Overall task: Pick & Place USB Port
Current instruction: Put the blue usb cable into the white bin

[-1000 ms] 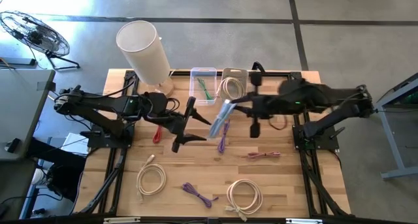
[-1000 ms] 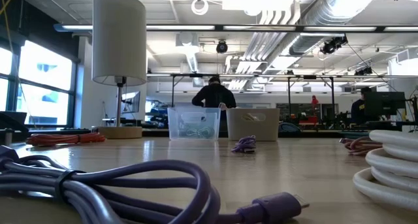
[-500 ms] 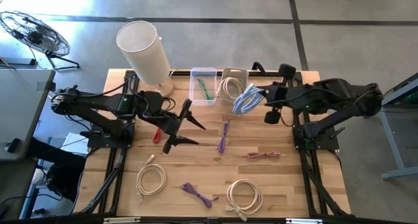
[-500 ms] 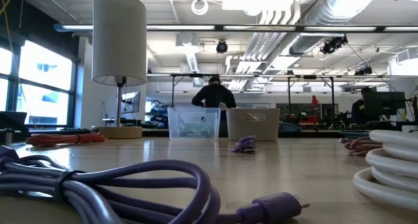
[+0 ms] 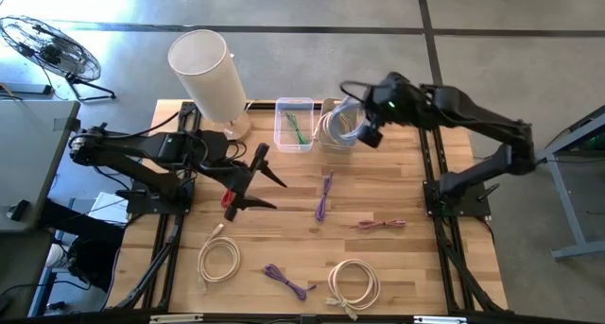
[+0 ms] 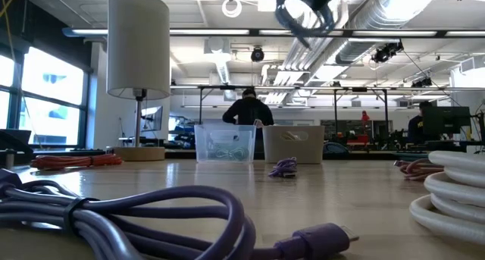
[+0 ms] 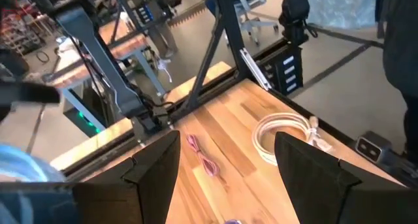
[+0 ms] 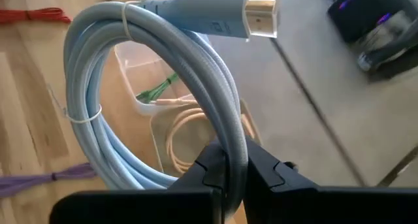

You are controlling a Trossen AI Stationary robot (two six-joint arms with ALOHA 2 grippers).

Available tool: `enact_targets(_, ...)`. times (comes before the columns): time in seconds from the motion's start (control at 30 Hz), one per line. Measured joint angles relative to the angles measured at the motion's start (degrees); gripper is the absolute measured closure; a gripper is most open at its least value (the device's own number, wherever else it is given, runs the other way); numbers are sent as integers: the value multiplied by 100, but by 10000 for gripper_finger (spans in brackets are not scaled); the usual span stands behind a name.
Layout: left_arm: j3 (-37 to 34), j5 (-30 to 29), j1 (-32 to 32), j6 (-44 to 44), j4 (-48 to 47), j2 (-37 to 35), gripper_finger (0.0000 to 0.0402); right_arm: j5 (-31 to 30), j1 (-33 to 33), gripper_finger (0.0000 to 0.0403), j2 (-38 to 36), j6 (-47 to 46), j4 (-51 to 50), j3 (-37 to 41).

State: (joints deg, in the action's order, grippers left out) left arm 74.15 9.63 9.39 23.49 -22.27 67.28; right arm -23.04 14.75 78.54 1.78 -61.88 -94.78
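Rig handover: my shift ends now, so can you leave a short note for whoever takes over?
Right gripper: shut on the light blue cable, held in the air above the two bins at the table's far edge, about over the bin with the cream cable.
Left gripper: open, empty, over the table's left middle, near the red cable.
Clear bin holds a green cable.
Done: blue cable picked up and carried to the bins.
Left: drop it in; purple, pink, red and cream cables still lie on the table.

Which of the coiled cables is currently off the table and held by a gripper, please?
The light blue cable, pinched in the right gripper above the bins. The white, purple, pink and red cables all lie on the table.
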Motion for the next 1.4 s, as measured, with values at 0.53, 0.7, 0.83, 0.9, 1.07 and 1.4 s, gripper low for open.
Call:
enact_targets(0.53,0,42,0,7,-571,0,158,1376,1725,391,1462,273,287,2)
enact_targets(0.7,0,42,0,17,-718,0,158,1541,1988,391,1592,274,316,2)
enact_targets(0.83,0,41,0,59,-817,0,158,1890,2238,391,1610,205,326,2)
enact_targets(0.9,0,39,0,112,-836,0,158,2024,2366,391,1611,179,330,2)
enact_targets(1.07,0,28,0,328,-876,0,158,2498,2582,391,1611,140,386,2)
enact_targets(1.4,0,-17,0,348,-936,0,158,3215,2663,391,1946,120,569,2)
